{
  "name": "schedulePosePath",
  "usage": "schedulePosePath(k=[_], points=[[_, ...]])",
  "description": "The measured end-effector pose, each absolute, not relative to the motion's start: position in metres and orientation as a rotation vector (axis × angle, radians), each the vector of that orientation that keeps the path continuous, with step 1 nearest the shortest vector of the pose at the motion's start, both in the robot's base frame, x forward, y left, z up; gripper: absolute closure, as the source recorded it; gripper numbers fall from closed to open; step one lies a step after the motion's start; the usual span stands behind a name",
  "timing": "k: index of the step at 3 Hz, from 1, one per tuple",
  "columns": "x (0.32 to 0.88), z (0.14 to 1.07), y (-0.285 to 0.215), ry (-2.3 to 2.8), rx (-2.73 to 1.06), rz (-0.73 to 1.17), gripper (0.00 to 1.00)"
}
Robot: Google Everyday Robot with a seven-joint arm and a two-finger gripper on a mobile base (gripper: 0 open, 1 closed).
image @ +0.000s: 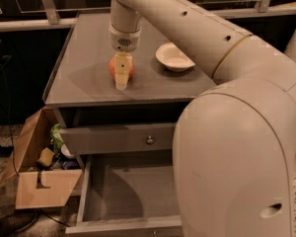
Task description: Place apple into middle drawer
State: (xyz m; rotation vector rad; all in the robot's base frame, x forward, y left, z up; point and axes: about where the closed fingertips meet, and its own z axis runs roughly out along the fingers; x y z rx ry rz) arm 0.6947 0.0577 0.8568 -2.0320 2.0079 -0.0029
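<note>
The apple (112, 67), red-orange, sits on the grey cabinet top (84, 83), left of a white bowl. My gripper (121, 81) hangs straight down from the arm and has come down over the apple; its near part covers the apple's middle, so only the apple's left and right edges show. The middle drawer (128, 191) is pulled open below the cabinet front, showing a flat grey floor with nothing in it. My arm's large pale body hides the drawer's right part.
A shallow white bowl (174, 57) stands on the cabinet top to the right of the apple. A closed drawer with a round metal knob (149, 140) sits above the open one. An open cardboard box (39, 181) with clutter lies on the floor at left.
</note>
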Motion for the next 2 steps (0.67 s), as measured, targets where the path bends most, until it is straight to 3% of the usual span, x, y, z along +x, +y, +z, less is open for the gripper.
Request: schedulePosePath(k=[1, 2], points=[[0.6973, 0.8479, 0.0536, 2.027, -2.010, 0.007, 0.00], [0.6973, 0.8479, 0.0536, 2.027, -2.010, 0.007, 0.19]])
